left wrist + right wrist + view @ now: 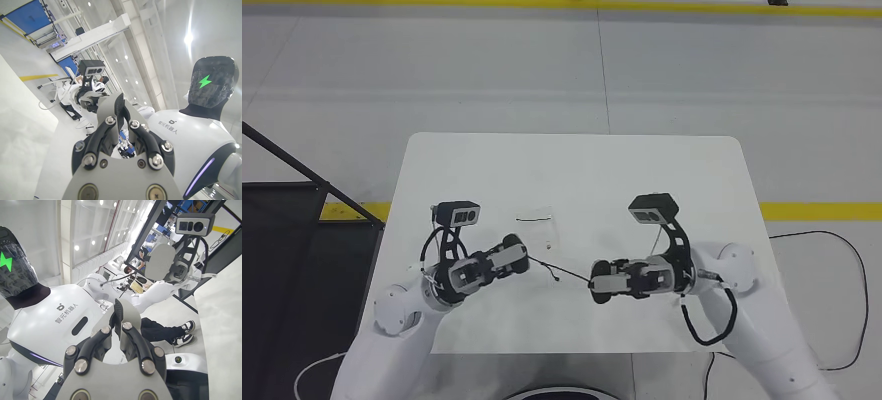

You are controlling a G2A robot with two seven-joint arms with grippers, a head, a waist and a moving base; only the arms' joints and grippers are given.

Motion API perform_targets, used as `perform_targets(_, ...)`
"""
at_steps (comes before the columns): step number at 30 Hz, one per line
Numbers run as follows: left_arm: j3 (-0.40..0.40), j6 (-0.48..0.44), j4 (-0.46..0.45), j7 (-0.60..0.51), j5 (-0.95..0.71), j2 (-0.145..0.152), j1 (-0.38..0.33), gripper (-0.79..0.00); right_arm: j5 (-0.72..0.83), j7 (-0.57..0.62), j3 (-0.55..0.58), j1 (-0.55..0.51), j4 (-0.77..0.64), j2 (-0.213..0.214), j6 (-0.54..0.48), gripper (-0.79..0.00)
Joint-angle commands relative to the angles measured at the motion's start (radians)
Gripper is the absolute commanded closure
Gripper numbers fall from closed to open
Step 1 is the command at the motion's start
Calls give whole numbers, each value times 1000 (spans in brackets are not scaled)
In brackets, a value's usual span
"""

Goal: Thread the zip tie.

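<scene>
A thin black zip tie (560, 271) is stretched above the white table (662, 170) between my two grippers. My left gripper (525, 257) is shut on one end and my right gripper (593, 283) is shut on the other. A short piece of the tie (555, 279) hangs down near its middle. In the right wrist view the tie (126, 286) rises from the closed right gripper (118, 300) toward the left gripper (160, 259), and a loose end (102, 283) sticks out sideways. The left gripper (121, 97) has its pads pressed together.
A clear plastic sleeve (543, 230) with a short black tie (535, 214) lies on the table just beyond the grippers. A dark frame and black panel (282, 230) stand off the table's left side. A seated person's legs (166, 332) are beside the table.
</scene>
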Motion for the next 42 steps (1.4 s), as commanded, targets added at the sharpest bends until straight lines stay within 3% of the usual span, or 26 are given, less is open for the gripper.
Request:
perform_targets(1,-9,-15,6,13,2,1,7,0,15,3,14,-11,-13,2,3,0)
perform_targets(9,-40,-72,42,65,34,3,25,0,34,15,45,-33,-32,3,15,0)
perform_targets(22,-48,-99,64,46,27,9,35,-3,-18,29,31,-26,-14,-4,29,0)
perform_targets(23,-47,-99,62,47,28,9,36,-314,-31,28,29,-23,-13,-4,28,0)
perform_targets(24,-48,-99,61,50,32,10,37,-785,-47,23,27,-20,-13,-5,23,0)
perform_targets(28,-64,-123,49,145,80,7,48,-785,-135,-13,29,-17,-33,-4,-12,0)
perform_targets(33,-113,-157,26,383,236,-1,77,-785,-386,-107,49,-25,-86,2,-29,0)
perform_targets(38,-156,-159,17,656,493,-17,104,-785,-763,-277,30,-36,-167,2,90,0)
perform_targets(42,-153,-139,14,803,628,-28,118,-785,-1102,-435,-39,-24,-189,-8,251,0)
